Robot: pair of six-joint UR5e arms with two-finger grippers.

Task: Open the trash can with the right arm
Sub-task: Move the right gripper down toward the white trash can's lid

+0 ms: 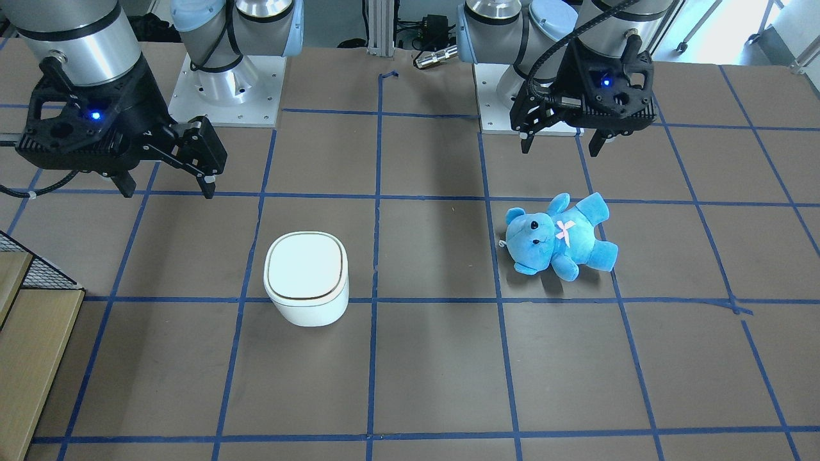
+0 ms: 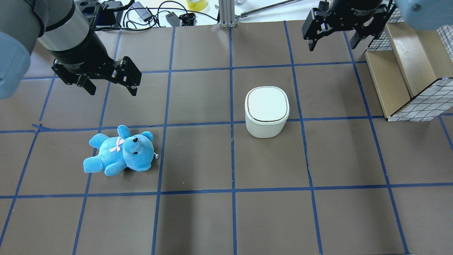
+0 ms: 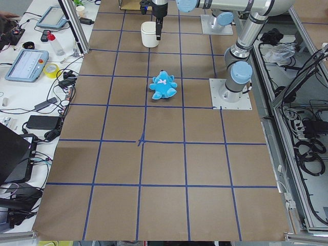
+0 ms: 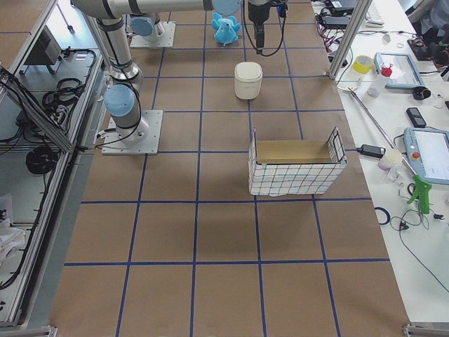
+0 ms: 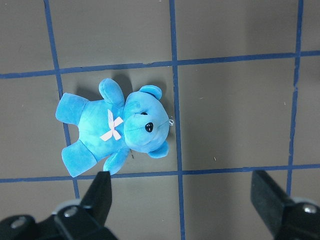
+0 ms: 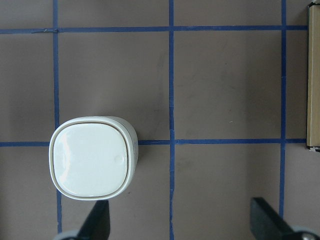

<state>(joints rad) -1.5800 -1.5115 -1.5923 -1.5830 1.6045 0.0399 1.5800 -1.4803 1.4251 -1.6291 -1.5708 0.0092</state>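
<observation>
The white trash can [image 2: 266, 111] stands upright on the table with its flat lid down; it also shows in the front view [image 1: 306, 278] and at the lower left of the right wrist view [image 6: 92, 157]. My right gripper [image 2: 332, 44] is open and empty. It hangs above the table, apart from the can, toward the far right corner in the overhead view. In the front view the right gripper [image 1: 168, 191] is up and to the left of the can. My left gripper [image 2: 112, 91] is open and empty above the blue teddy bear [image 2: 118, 152].
A wire-mesh box with cardboard lining [image 2: 407, 71] stands at the table's right edge, close to my right gripper. The teddy bear [image 5: 112, 127] lies on its back on the left half. Blue tape lines grid the brown table [image 2: 198, 159].
</observation>
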